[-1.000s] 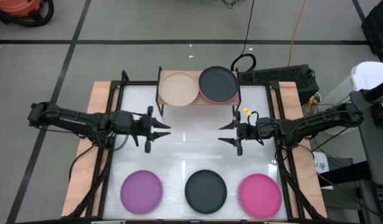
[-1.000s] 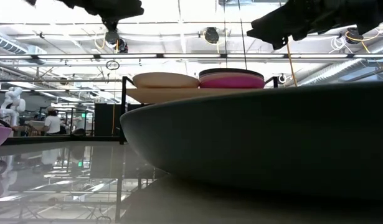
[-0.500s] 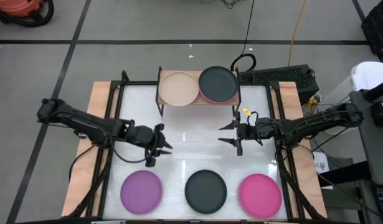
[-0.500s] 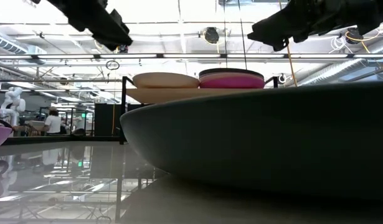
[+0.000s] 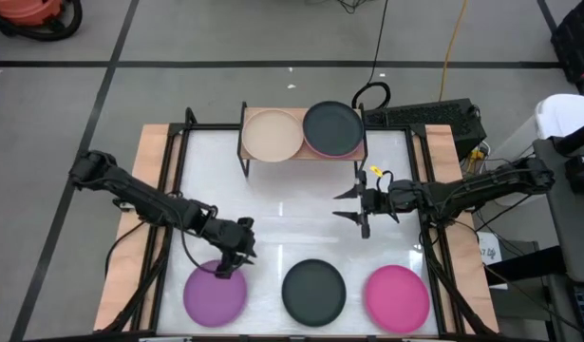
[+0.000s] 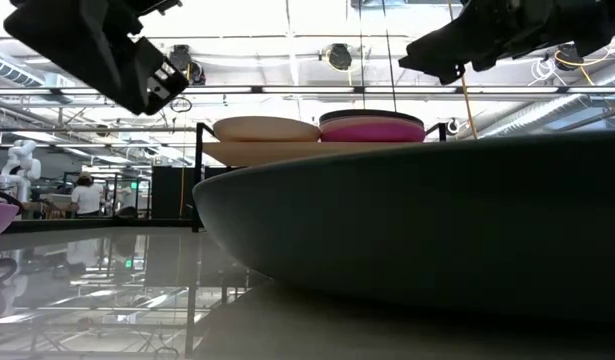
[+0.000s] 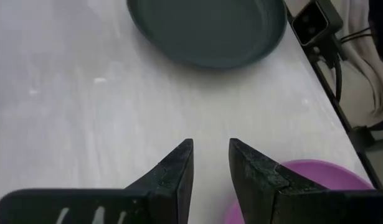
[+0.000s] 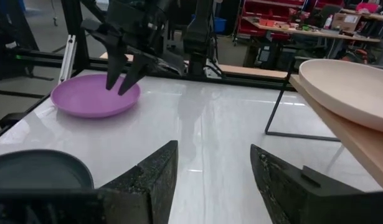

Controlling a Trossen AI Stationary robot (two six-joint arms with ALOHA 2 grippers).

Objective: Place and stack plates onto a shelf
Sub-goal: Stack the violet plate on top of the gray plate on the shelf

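Up on the shelf (image 5: pixel 273 158), at the far edge of the white surface (image 5: pixel 292 223): a beige plate (image 5: pixel 271 134) on the left half, a dark grey plate (image 5: pixel 332 125) on the right half stacked over a magenta plate (image 6: pixel 372 130) whose rim shows beneath it, seen edge-on in the low view. Along the near edge of the surface, three more plates in a row, well apart: a purple plate (image 5: pixel 216 292) on the left, a second dark grey plate (image 5: pixel 313 291) in the middle, a second magenta plate (image 5: pixel 397 295) on the right. Just over the far rim of the purple plate, the left pincer (image 5: pixel 232 263), tilted down toward it, fingers (image 7: pixel 172 171) narrowly parted with a thin slit between them, grasping nothing; purple rim visible beside the fingertips in the left wrist view, not between them. Farther off, near the middle right of the surface and between shelf and front row, the right pincer (image 5: pixel 352 203), held level above the surface, fingers (image 8: pixel 151 171) about half open, released and empty, pointed toward the left arm.
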